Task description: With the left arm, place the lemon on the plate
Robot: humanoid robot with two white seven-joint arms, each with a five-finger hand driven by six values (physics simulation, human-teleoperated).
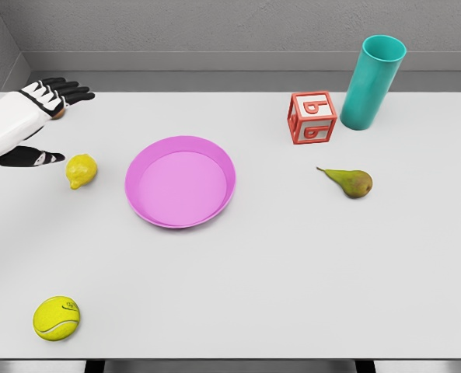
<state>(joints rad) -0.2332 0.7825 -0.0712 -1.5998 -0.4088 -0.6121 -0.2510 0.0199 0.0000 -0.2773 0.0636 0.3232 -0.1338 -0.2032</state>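
- Reaching in from the left edge of the table, the left hand hovers over the far-left corner area, its white forearm leading to black fingers.
- Fingers are spread and released, with the thumb set apart below them; they grasp nothing.
- Lemon lies on the table near the left edge, just beside the thumb tip and apart from it, so far as the view shows.
- Plate, pink and round, sits left of the table's centre, just right of the lemon, with a small gap between them; nothing lies on it.
- Small brownish object shows partly under the fingers; its kind cannot be told.
- Tennis ball rests near the front-left corner.
- Pear lies right of centre, stem pointing left.
- Red lettered block stands toward the far edge, right of the plate.
- Teal cup stands upright just right of the block, near the far-right corner.
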